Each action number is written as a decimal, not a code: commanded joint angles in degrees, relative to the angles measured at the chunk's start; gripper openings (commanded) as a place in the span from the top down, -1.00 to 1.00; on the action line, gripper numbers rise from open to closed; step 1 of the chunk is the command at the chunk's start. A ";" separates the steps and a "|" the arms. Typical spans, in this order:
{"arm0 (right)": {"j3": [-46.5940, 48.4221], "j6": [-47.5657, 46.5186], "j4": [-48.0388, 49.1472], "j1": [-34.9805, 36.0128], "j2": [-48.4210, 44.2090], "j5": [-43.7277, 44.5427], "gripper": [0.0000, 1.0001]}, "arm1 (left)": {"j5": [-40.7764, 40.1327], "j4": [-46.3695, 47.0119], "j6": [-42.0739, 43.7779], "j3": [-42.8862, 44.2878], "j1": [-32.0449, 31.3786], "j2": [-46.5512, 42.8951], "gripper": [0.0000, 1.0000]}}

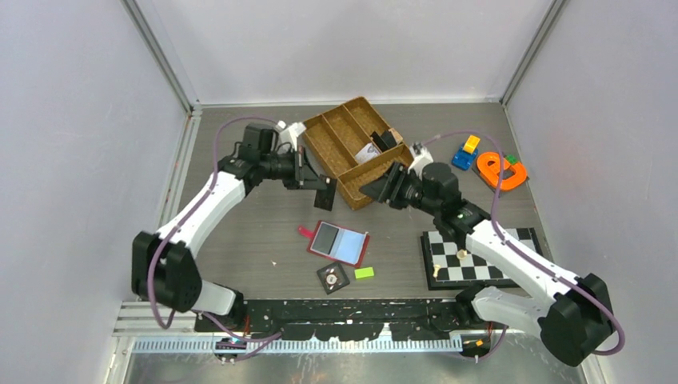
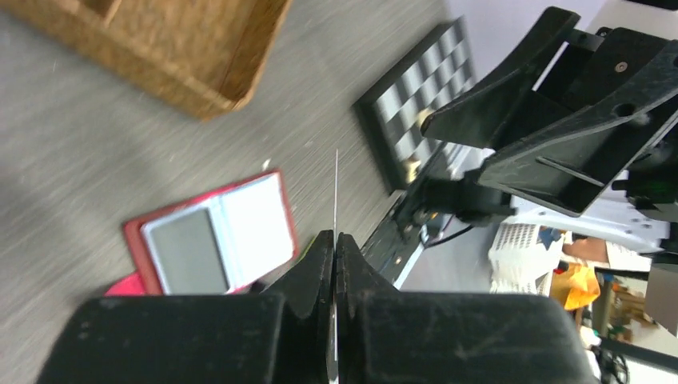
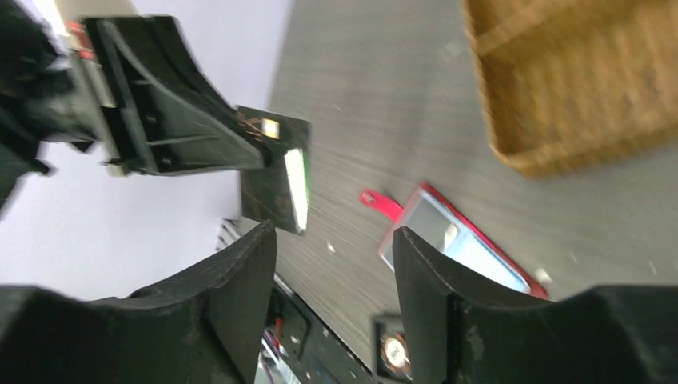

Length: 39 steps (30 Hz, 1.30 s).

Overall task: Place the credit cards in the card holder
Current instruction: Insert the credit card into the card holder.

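Note:
The red card holder [image 1: 358, 258] lies open on the table, grey-blue pockets up, with a grey card [image 1: 325, 238] in its left pocket. It also shows in the left wrist view [image 2: 209, 243] and the right wrist view [image 3: 448, 238]. My left gripper [image 1: 318, 184] is shut on a thin dark credit card [image 1: 325, 194], held in the air above and left of the holder. That card is edge-on in the left wrist view [image 2: 336, 188] and flat-on in the right wrist view [image 3: 272, 172]. My right gripper [image 1: 376, 190] is open and empty, facing the held card across a short gap.
A woven brown divided tray [image 1: 340, 140] stands at the back, with dark and white items inside. A chessboard [image 1: 472, 258] lies under the right arm. A black dial tile [image 1: 333, 278] and a green block [image 1: 364, 273] lie just near the holder. Coloured toys [image 1: 497, 168] lie at the back right.

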 commanded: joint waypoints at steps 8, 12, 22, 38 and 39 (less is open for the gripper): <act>-15.11 7.02 2.13 4.02 8.15 5.21 0.05 | -4.21 -12.85 12.59 -2.06 -5.31 13.45 1.00; -15.63 7.11 3.83 4.81 13.50 5.45 0.08 | -6.19 -12.06 12.50 -3.10 -6.72 17.69 1.00; -14.85 8.10 6.39 6.42 21.32 5.71 0.08 | -5.95 -10.75 11.74 -4.36 -6.79 23.15 1.00; -14.92 9.18 7.01 6.47 25.04 5.75 0.14 | -4.84 -3.23 9.30 -9.86 -6.79 23.91 1.00; -14.93 9.30 6.93 6.46 25.19 5.78 0.15 | -5.28 -1.72 8.62 -11.32 -6.82 23.30 1.00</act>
